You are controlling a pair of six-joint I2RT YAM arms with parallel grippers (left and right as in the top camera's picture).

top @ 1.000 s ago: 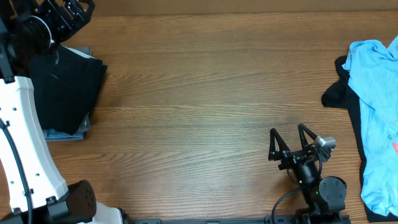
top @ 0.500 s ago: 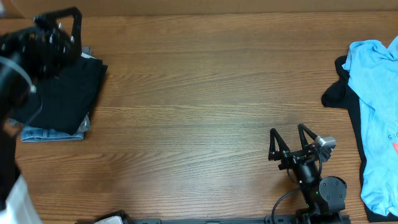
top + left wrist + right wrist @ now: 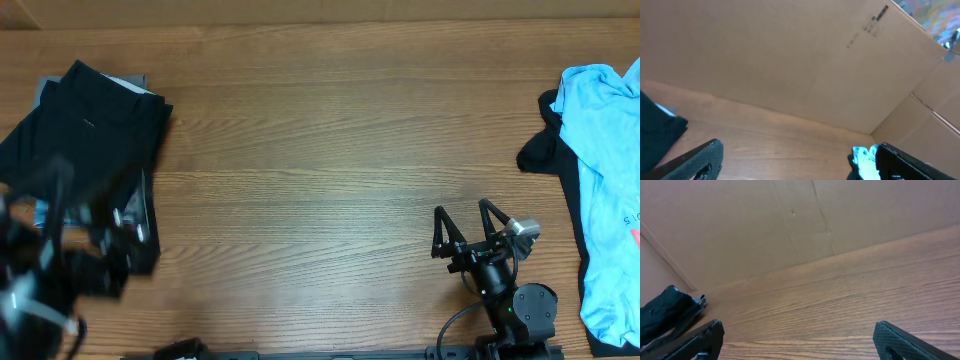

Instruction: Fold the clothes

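The clothes lie in two places. A folded black garment (image 3: 95, 125) tops a stack at the far left, with grey and denim edges showing under it. At the right edge a light blue T-shirt (image 3: 605, 170) lies spread over another black piece (image 3: 538, 150). My left gripper (image 3: 95, 215) is a blur over the stack's near edge, open and holding nothing. Its wrist view shows wide-apart jaws (image 3: 800, 165), the black stack (image 3: 657, 132) and the T-shirt (image 3: 862, 157). Near the front, my right gripper (image 3: 462, 218) stands open and bare (image 3: 802, 342), facing the far cardboard wall.
Brown cardboard walls (image 3: 790, 60) close off the table's far side. Bare wood table (image 3: 330, 170) lies between the two lots of clothes. The right arm's base (image 3: 525, 305) sits at the front edge.
My left arm has swept from the far left corner back toward the front left, uncovering the folded black stack. The right arm has not moved.
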